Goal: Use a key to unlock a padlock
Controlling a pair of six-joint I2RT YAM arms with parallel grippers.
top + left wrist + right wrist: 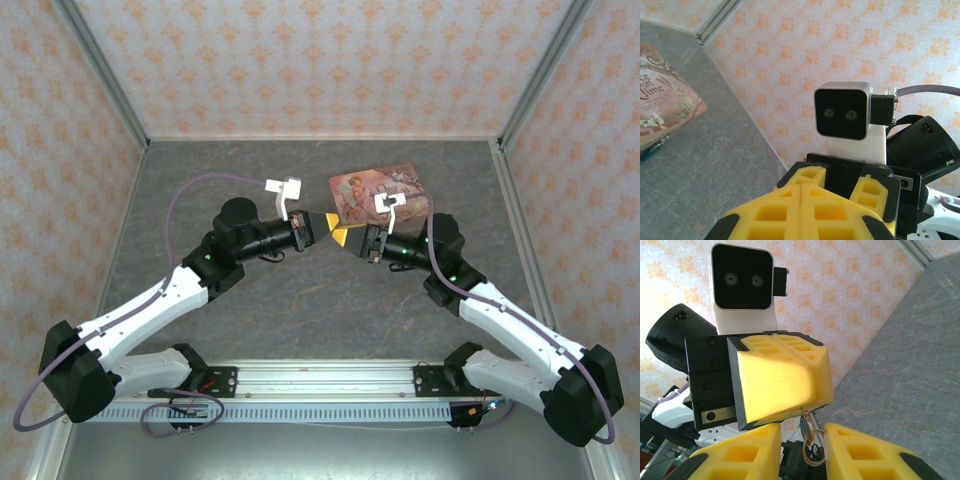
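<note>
Yellow left gripper (800, 195) pressed together, key ring (809, 439) inside the parted right gripper (802, 436).

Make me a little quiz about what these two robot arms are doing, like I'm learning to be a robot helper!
1. True or false: the left gripper has its jaws wide open.
2. Pick one: what dangles under the left gripper, in the gap of the right gripper? A) a key ring B) a spoon C) a ball
3. Short answer: which arm's gripper is closer to the pink tin?

Key: 1 false, the jaws are pressed together. 2 A. 3 the right one.
</note>
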